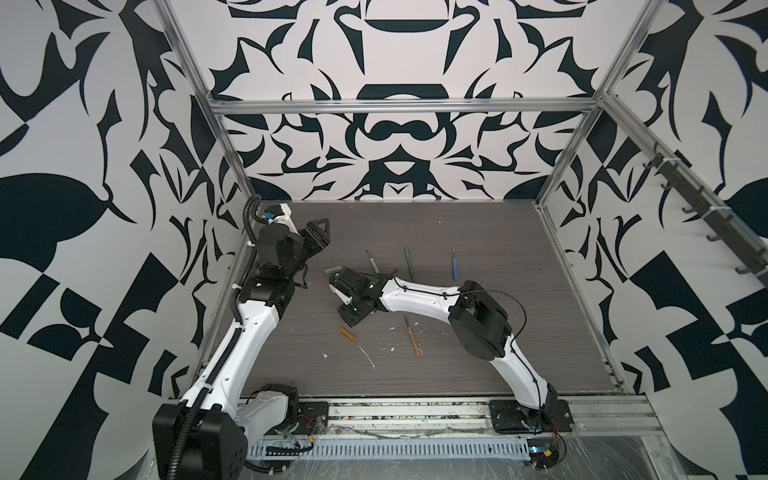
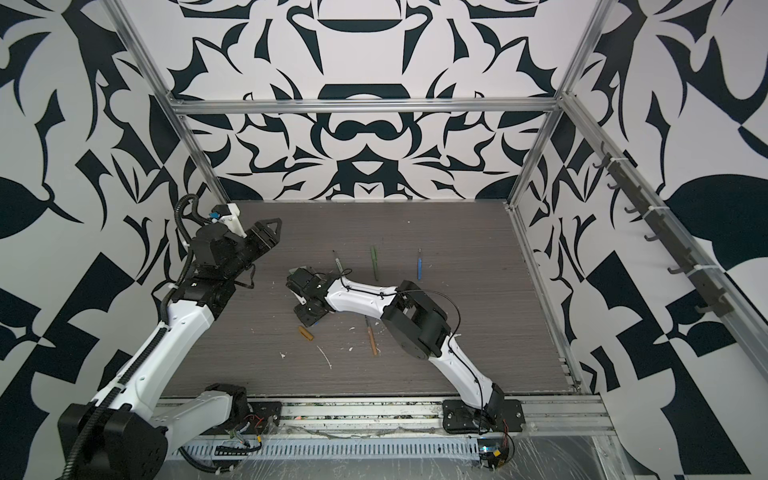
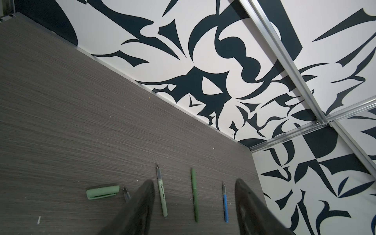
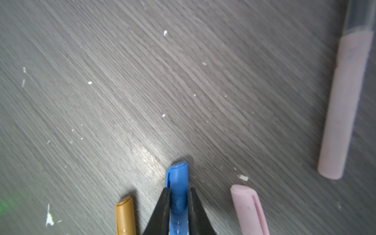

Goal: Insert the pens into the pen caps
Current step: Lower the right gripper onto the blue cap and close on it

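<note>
One blue cap gripped, pink cap (beside)

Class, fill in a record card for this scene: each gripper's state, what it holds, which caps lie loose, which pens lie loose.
Left gripper: open, holding nothing
Right gripper: shut on short blue plastic pen cap
Loose caps: orange-brown cap, pink cap, pale green cap
Loose pens on grey wood-grain table: pale pink pen, pale green pen, dark green pen, blue pen, orange-brown pen
</note>
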